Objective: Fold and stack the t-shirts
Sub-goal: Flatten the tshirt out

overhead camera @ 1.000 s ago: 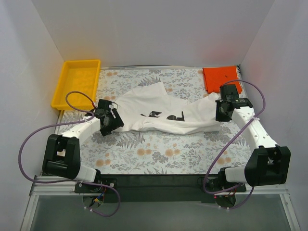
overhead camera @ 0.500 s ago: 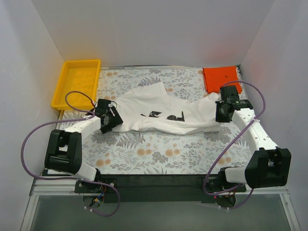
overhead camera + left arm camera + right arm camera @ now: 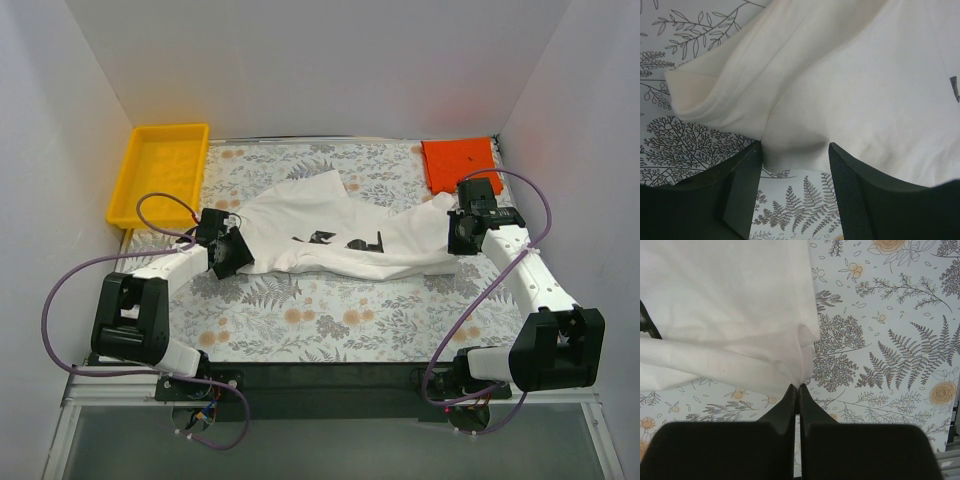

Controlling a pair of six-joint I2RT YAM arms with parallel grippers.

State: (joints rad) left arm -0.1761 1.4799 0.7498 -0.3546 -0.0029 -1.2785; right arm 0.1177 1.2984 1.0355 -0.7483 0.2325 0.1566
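The white t-shirt (image 3: 340, 235) lies crumpled across the middle of the floral table, its black print partly showing. My left gripper (image 3: 232, 254) is open at the shirt's left end. In the left wrist view, a fold of white cloth (image 3: 795, 145) sits just ahead of the gap between its fingers (image 3: 850, 195). My right gripper (image 3: 460, 240) is shut on the shirt's right edge, and in the right wrist view the white cloth (image 3: 740, 340) is pinched at the tips (image 3: 799, 386). The orange-red t-shirt (image 3: 460, 163) lies folded at the far right corner.
A yellow plastic tray (image 3: 135, 195) stands at the far left corner. White walls close in the table on three sides. Cables loop from both arms over the table's near corners.
My left gripper has edged slightly toward the shirt's left end. The right gripper has stayed in place, holding the shirt's edge.
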